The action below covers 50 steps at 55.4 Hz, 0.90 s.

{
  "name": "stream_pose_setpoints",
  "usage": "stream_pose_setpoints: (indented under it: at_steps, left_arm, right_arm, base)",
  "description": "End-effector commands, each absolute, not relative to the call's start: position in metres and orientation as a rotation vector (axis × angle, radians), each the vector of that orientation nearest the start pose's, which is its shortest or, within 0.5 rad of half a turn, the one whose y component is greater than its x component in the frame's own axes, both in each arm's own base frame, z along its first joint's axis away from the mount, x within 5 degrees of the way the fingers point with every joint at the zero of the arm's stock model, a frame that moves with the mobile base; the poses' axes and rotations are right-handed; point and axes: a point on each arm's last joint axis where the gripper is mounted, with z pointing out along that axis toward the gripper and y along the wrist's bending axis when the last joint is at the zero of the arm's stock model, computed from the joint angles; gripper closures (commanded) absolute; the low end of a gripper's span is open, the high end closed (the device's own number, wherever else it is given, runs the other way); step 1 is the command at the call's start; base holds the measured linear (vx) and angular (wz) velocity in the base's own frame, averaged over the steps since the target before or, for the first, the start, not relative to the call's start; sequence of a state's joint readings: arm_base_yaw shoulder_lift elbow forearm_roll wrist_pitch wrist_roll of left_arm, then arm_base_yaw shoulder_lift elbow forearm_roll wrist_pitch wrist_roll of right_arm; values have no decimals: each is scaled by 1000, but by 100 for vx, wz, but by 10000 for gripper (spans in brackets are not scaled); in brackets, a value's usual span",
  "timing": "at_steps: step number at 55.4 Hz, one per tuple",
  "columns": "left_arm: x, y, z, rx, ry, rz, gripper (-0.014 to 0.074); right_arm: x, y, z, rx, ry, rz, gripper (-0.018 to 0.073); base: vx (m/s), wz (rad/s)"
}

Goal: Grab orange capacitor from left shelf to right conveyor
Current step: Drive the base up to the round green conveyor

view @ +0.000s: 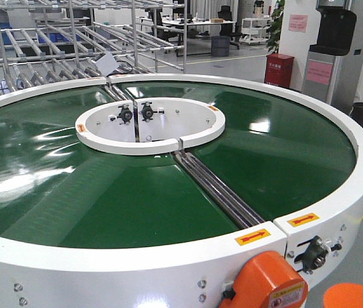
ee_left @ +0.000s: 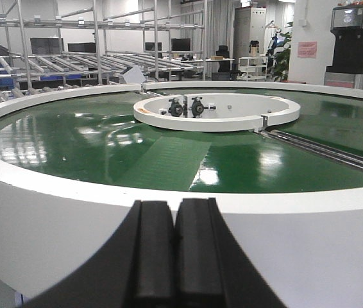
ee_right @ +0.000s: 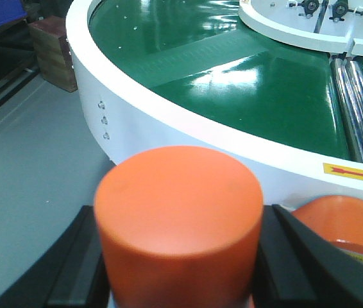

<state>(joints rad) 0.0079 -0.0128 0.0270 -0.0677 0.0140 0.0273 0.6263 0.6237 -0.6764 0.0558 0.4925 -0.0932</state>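
The orange capacitor (ee_right: 178,199) fills the bottom of the right wrist view, upright between my right gripper's black fingers (ee_right: 72,269). My right gripper (ee_right: 178,269) is shut on it, just outside the white outer rim of the right conveyor (ee_right: 188,122). Its top also shows at the bottom right of the front view (view: 354,296). The conveyor's dark green belt (view: 284,147) rings a white inner ring (view: 152,125). My left gripper (ee_left: 175,247) is shut and empty, low in front of the conveyor's white rim (ee_left: 72,192). The left shelf is out of view.
An orange motor housing (view: 271,282) sits on the conveyor's outer wall, close to the capacitor (ee_right: 342,221). Bare metal roller racks (view: 53,51) stand behind the conveyor. A brown box (ee_right: 53,51) and a blue bin (ee_right: 2,13) are on the left.
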Motion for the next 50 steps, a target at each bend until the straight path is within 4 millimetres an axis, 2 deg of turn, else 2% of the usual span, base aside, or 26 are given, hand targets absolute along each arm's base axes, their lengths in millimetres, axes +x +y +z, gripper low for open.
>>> stream_pose_setpoints:
  at_steps: [1,50]
  left_arm:
    - [56,0,201,-38,1451,-36,603]
    - [56,0,201,-38,1451,-36,603]
  right_arm:
    - [101,75,361,-625,1727,423,243]
    - [101,75,361,-625,1726,424,243]
  base:
    - [15,3]
    - [15,5]
